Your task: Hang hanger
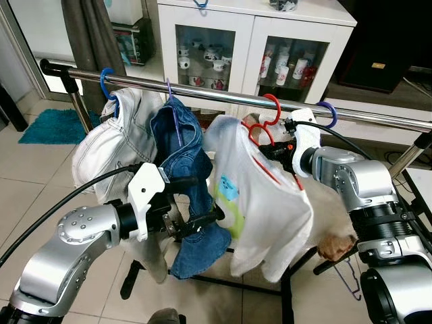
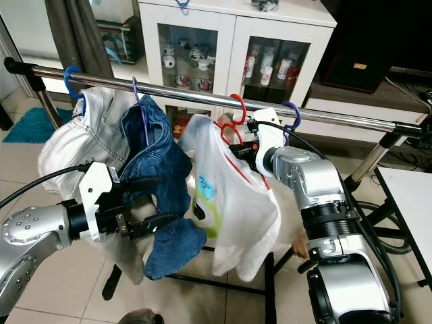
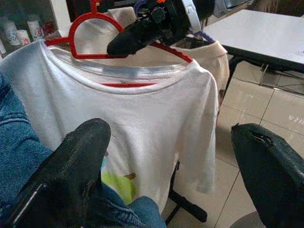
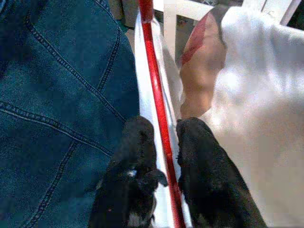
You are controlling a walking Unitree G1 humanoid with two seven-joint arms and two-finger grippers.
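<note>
Pale glossy floor tiles (image 1: pixel 40 169) cover the room. A white cabinet (image 1: pixel 253 27) with glass doors stands at the back, mugs (image 1: pixel 216 57) on its shelves. A teal rug (image 1: pixel 50 125) lies at the left, beside a grey curtain (image 1: pixel 88 40). A dark speaker (image 1: pixel 381 47) stands at the right.

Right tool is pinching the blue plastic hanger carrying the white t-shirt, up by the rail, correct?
Not quite: the hanger is red, not blue. The right wrist view shows the right tool pinching the red plastic hanger that carries the white t-shirt, by the metal rail.
</note>
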